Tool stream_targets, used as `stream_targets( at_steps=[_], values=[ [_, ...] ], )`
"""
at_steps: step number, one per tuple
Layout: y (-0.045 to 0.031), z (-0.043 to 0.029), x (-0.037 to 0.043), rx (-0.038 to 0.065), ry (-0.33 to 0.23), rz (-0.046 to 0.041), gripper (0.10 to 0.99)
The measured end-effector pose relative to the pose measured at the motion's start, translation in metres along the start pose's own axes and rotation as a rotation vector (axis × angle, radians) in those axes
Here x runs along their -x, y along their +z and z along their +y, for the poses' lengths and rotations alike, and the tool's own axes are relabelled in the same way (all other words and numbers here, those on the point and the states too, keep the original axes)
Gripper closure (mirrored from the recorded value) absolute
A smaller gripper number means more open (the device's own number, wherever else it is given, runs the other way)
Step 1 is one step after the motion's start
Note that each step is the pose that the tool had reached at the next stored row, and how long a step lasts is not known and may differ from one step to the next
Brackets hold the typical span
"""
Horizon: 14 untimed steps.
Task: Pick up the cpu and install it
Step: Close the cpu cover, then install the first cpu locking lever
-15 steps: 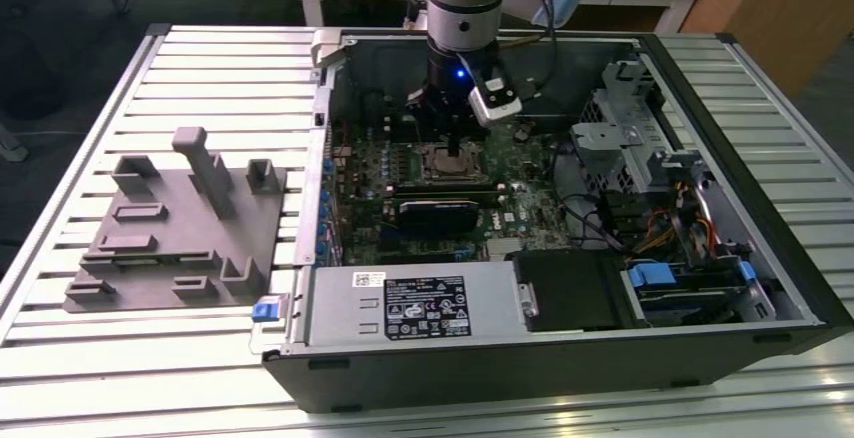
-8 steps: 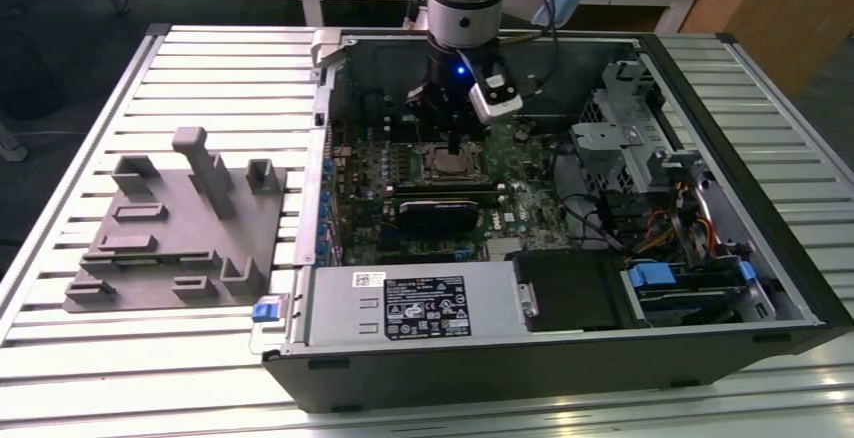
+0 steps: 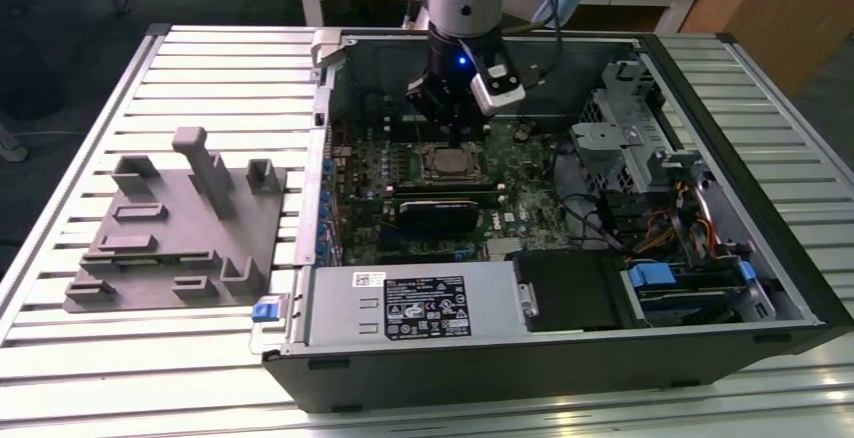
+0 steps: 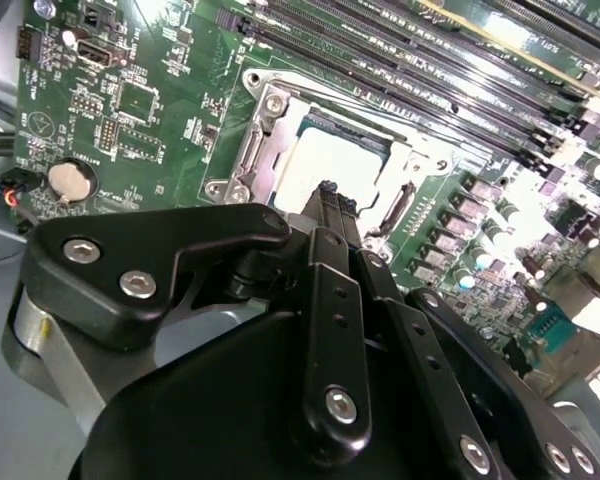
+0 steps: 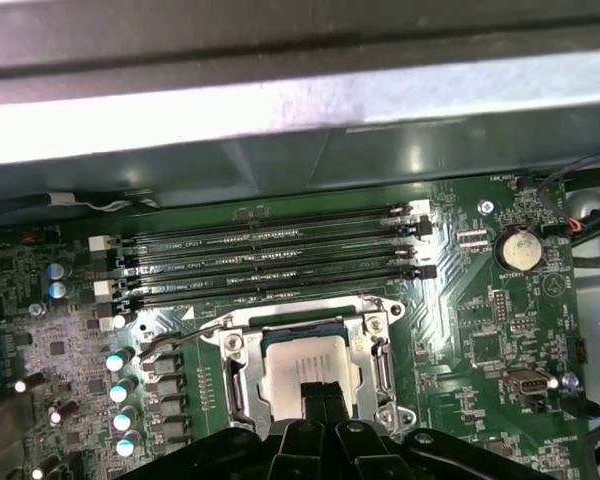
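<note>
Table (image 3: 80,358): pale metal slats with ribs running across it; one.
Computer case (image 3: 534,383): one dark, open-sided metal box lying flat, taking up the table's half on the exterior view's right.
Fixture (image 3: 174,228): one matte gray plastic plate with blocky posts and pockets, near the table's edge on the exterior view's left, just beside the case.
Motherboard (image 5: 480,330): one glossy green board on the case floor, crowded with small parts.
Memory slots (image 5: 280,265): four long, narrow black slots lying parallel, between the socket and the case wall.
Coin battery (image 5: 517,247): one round, silvery disc, near a board edge.
Power supply box (image 3: 414,303): one gray metal box with a white label, against the case's near wall.
Black block (image 3: 434,213): one rectangular block, mid-board, just beside the socket.
Socket frame (image 5: 380,370): one bright metal square frame with screw heads at its corners.
cpu (image 5: 295,362): one flat square chip with a smooth silvery-white top. It lies level inside the socket frame, toward the case's far wall.
Gripper (image 5: 321,392): black, with jointed links and silver screws. Its two slim fingers are pressed together with nothing between them, tips over the cpu. Whether they touch it cannot be told.
</note>
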<state>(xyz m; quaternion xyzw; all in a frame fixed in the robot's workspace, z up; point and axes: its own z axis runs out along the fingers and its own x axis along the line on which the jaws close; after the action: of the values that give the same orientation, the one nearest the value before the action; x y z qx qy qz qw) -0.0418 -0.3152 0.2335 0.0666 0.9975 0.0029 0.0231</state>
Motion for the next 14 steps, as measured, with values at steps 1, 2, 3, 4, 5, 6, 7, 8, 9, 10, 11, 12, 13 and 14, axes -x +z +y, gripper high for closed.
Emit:
stream_targets(
  at_steps=[1,2,3,4,5,6,7,8,9,10,11,12,13,14],
  values=[
    [-0.0002,0.0000,0.0000,0.000,0.000,0.0000,0.980],
    [-0.0002,0.0000,0.0000,0.000,0.000,-0.0001,0.980],
    [-0.0002,0.0001,0.0000,0.000,0.000,-0.0002,0.980],
    [-0.0002,0.0001,0.0000,0.000,0.000,-0.0001,0.980],
    [-0.0004,0.0000,0.0000,0.000,0.000,0.0000,0.980],
    [-0.0004,0.0000,0.0000,0.000,0.000,-0.0001,0.980],
    [-0.0007,0.0000,0.0000,0.000,0.000,0.0000,0.980],
    [-0.0011,0.0000,0.0000,0.000,0.000,0.0000,0.980],
    [-0.0011,0.0000,0.0000,0.000,0.000,0.0000,0.980],
    [-0.0011,0.0000,-0.0002,0.000,0.000,0.0000,0.980],
    [-0.0011,0.0000,-0.0004,0.000,0.000,0.0000,0.980],
    [-0.0012,-0.0001,-0.0008,0.000,0.000,0.0000,0.980],
    [-0.0012,-0.0002,-0.0013,0.000,0.000,0.0000,0.980],
    [-0.0012,-0.0002,-0.0018,0.000,0.000,0.0000,0.980]
  ],
)
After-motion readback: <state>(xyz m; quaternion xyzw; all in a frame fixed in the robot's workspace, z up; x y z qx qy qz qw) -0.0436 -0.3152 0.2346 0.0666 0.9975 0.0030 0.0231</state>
